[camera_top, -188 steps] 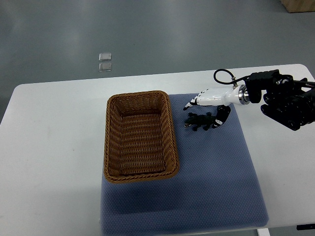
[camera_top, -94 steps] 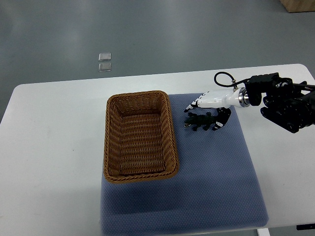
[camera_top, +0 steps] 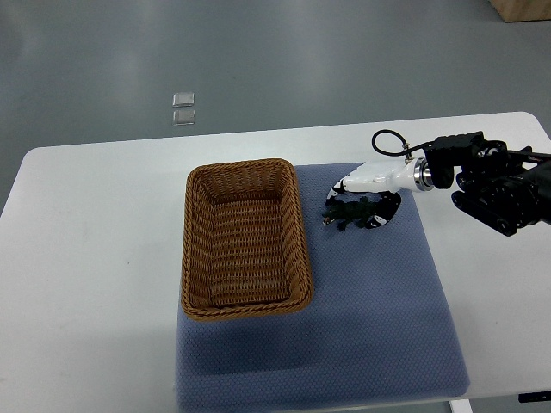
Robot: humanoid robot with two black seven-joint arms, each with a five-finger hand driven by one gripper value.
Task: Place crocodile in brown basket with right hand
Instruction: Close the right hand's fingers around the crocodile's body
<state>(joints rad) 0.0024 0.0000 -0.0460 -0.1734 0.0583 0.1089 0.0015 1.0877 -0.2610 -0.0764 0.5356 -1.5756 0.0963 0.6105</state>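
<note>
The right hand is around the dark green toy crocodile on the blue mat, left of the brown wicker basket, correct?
Not quite. The top view shows the dark green toy crocodile on the blue mat to the right of the brown wicker basket, not left. The right hand is around it.

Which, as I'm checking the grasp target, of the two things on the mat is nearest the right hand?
The crocodile, with the right hand curled around it; the brown basket sits apart.
</note>
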